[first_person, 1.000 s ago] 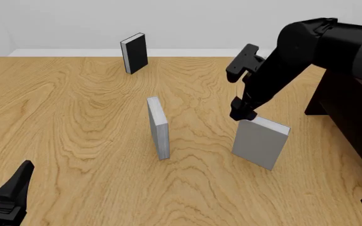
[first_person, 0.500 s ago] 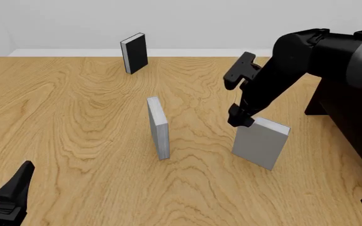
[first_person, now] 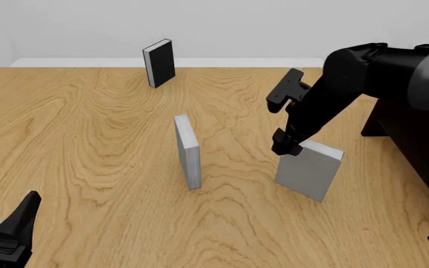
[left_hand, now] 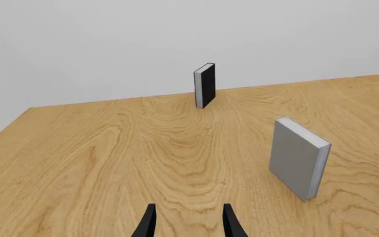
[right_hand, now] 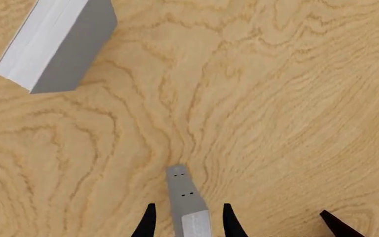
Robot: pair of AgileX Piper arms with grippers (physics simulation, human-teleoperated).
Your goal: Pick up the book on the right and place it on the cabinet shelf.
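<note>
Left wrist view: the left end effector (left_hand: 186,222) hangs over bare wood-grain counter (left_hand: 110,158), its fingers a narrow gap apart and holding nothing. A thin grey book (left_hand: 299,157) stands upright ahead; a black-covered book (left_hand: 205,85) stands near the far edge, before a plain white wall (left_hand: 176,39).

Front view: the book (first_person: 308,170), plain light grey with white page edges, stands upright toward the counter's right edge, broad cover facing the near edge, its length running left to right. The right end effector (first_person: 287,146) is at its top left corner. The dark cabinet (first_person: 415,134) rises at the right edge.

Right wrist view: the fingers straddle the book's top edge; whether they touch it I cannot tell.
</note>
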